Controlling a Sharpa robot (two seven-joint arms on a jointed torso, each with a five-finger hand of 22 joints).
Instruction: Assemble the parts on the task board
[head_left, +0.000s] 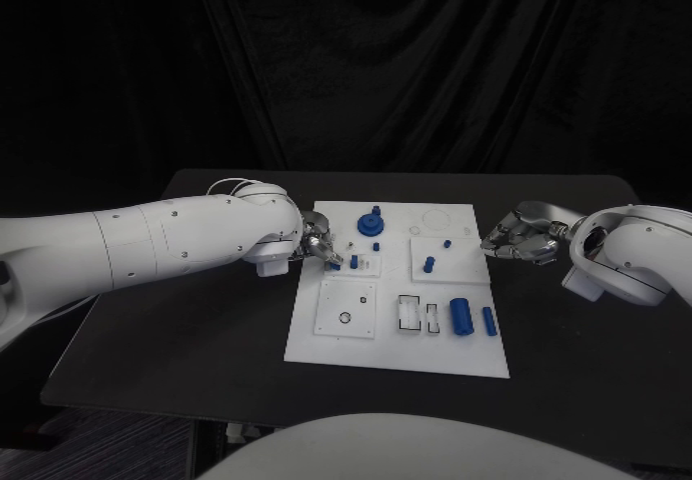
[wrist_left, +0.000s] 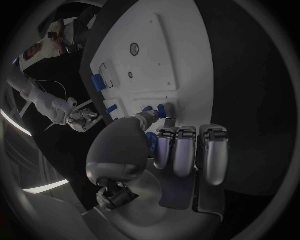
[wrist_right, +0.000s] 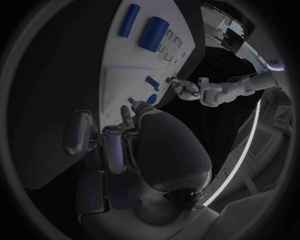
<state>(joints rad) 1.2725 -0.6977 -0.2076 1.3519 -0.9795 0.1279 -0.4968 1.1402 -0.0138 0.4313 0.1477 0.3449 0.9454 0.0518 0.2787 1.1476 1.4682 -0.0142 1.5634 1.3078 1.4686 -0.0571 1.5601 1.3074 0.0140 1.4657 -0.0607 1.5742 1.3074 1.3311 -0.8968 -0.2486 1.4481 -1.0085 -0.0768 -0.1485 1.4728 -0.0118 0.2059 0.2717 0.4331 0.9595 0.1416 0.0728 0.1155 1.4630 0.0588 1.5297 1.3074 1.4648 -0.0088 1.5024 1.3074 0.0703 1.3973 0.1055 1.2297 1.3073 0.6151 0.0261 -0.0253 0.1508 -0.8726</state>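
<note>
Here, left robot hand (head_left: 319, 246) pinching a small blue part (wrist_left: 162, 111); right robot hand (head_left: 519, 236) curled, empty.

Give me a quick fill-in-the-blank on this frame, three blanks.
1. The task board is coloured ____.
2. The ____ hand reaches over the board's edge, its fingers at a small blue part.
3. The right hand hovers beside the board, holding ____.

Missing words: white; left; nothing
</note>
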